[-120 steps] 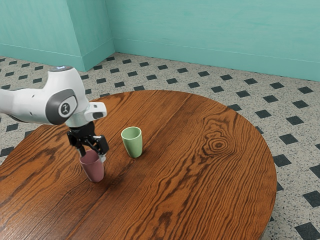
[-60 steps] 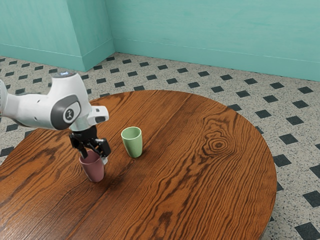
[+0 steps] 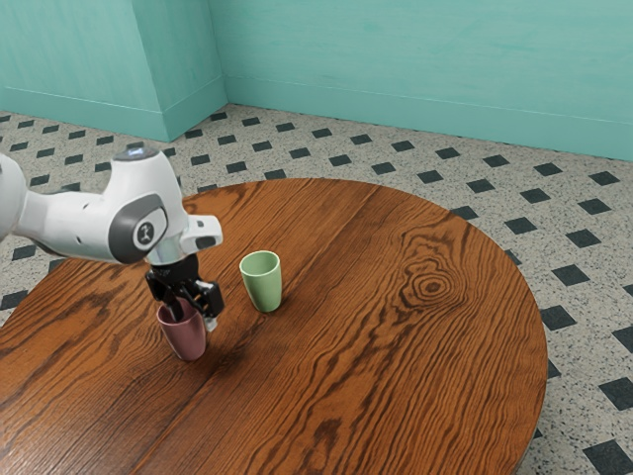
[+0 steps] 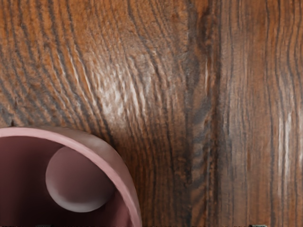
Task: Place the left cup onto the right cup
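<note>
Two tapered cups are standing upright on a round, dark-grained wooden table [image 3: 396,297] as a white Franka robot arm [image 3: 99,213] is reaching in from the exterior view's left. The black two-finger gripper [image 3: 186,309] is pointing down and sitting right at the rim of the pink plastic cup [image 3: 183,338], on the side of that rim facing the green plastic cup [image 3: 261,282]. Whether the gripper is clamped on the pink plastic cup's wall or merely poised about it cannot be told from either view.

The pink plastic cup is resting on the tabletop toward the exterior view's left, its base down on the wood and its mouth opening upward. A faint shadow is falling on the wood beside its base. The green plastic cup is standing to the exterior view's right of it and a little farther back, near but clearly apart, with bare wood showing between the two.

Seen from the wrist camera, the pink plastic cup [image 4: 71,179] is lying directly under the hand. Its curved rim is arcing over the wood, and its pale round floor is showing inside. Beside it the table [image 4: 213,94] is spreading out in reddish-brown grain, catching a soft gleam of light close to the cup's rim.

Around the table, a speckled floor with black diamond tiles [image 3: 554,198] is stretching back to a teal wall [image 3: 396,49].
</note>
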Available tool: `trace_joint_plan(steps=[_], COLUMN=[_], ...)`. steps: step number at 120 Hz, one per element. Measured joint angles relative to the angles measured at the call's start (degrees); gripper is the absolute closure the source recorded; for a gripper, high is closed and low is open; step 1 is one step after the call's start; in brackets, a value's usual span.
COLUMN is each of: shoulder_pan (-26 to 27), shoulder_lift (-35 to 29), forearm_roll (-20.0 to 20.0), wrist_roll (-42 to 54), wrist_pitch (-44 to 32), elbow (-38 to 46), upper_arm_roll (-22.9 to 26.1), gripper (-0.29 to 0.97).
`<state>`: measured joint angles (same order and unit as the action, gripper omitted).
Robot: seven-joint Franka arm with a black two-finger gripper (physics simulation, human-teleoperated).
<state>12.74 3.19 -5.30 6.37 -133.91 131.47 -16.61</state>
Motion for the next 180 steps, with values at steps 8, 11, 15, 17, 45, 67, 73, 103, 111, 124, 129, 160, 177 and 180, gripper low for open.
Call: trace_joint_plan(steps=[8, 11, 15, 17, 45, 67, 73, 103, 111, 124, 129, 160, 177, 180], shoulder_pan=[-0.09, -0.10, -0.09, -0.07, 0.11, 0.14, 0.12, 0.13, 0.13, 0.17, 0.15, 0.13, 0.10, 0.10], shoulder_lift=[0.11, 0.12, 0.14, 0.14, 0.73, 1.47, 1.52, 1.63, 1.64, 1.65, 1.65, 1.58, 1.51, 1.49], forearm_roll=[-0.03, -0.04, -0.04, -0.05, -0.06, -0.06, -0.06, -0.63, -0.69, -0.69, -0.67, -0.44, -0.34, -0.33], wrist_roll=[-0.05, -0.07, -0.10, -0.11, -0.28, -0.37, -0.39, -0.49, -0.51, -0.58, -0.65, -1.36, -1.70, -1.75], wrist_pitch=[-0.03, -0.04, -0.05, -0.06, -0.49, -1.28, -1.41, -1.70, -1.73, -1.76, -1.78, -1.86, -1.74, -1.70], elbow=[0.03, 0.03, 0.03, 0.03, 0.03, 0.04, 0.04, 0.04, 0.04, 0.04, 0.03, 0.03, 0.03, 0.03], upper_arm_roll=[0.00, 0.00, 0.00, 0.00, 0.00, 0.00, 0.00, 0.00, 0.00, -0.03, -0.03, -0.08, -0.13, -0.13], gripper=[0.23, 0.24, 0.26, 0.27, 0.36, 0.39, 0.40, 0.62, 0.67, 0.73, 0.74, 0.78, 0.79, 0.79])
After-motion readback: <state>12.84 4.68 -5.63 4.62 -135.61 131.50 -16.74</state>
